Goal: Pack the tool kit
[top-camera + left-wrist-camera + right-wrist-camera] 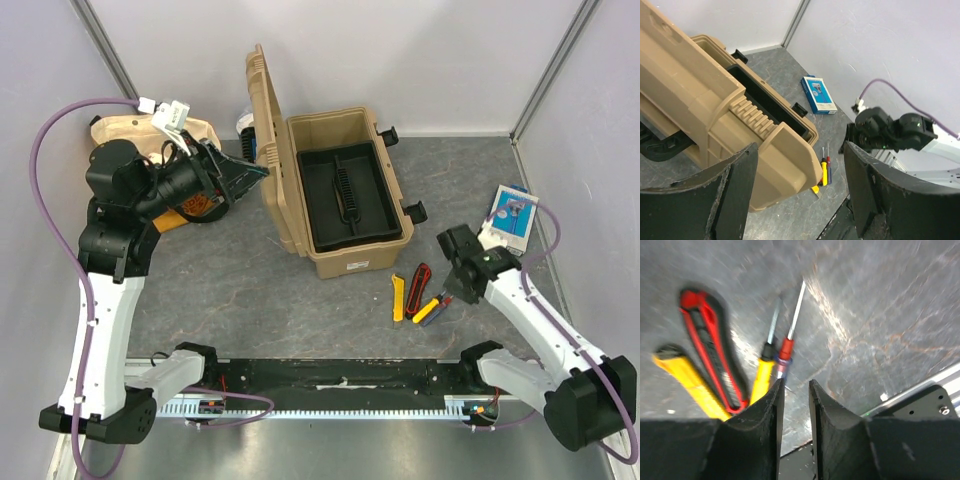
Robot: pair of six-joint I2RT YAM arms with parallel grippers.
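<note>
The right hand [795, 384] hangs low over the grey surface [880, 315]. Its fingers [832, 415] are narrow, with only a slim gap between them and nothing in it. Just past one fingertip lies the red-handled screwdriver [785, 351]. The yellow-handled screwdriver [762, 380] lies close alongside it, and both shafts point away from the hand. Next over is the red cutter [712, 345], then the yellow cutter [690, 380], the two lying flat and close together. In the top view all four tools sit on the surface outside the toolbox [350, 255], just in front of its near right corner.

The left hand [250, 172] is raised above the surface at the far left. Its fingers are spread wide and hold nothing. It points at the outer face of the lid [700, 100] from close by; whether it touches the lid I cannot tell.

The toolbox stands open in the middle of the surface, its tan ribbed lid upright along its left side. The black inner tray [345, 195] is seated in the body, and a black latch [415, 212] hangs on the right wall. A blue-white packet [510, 215] lies well apart to the right, near the right arm's wrist.
</note>
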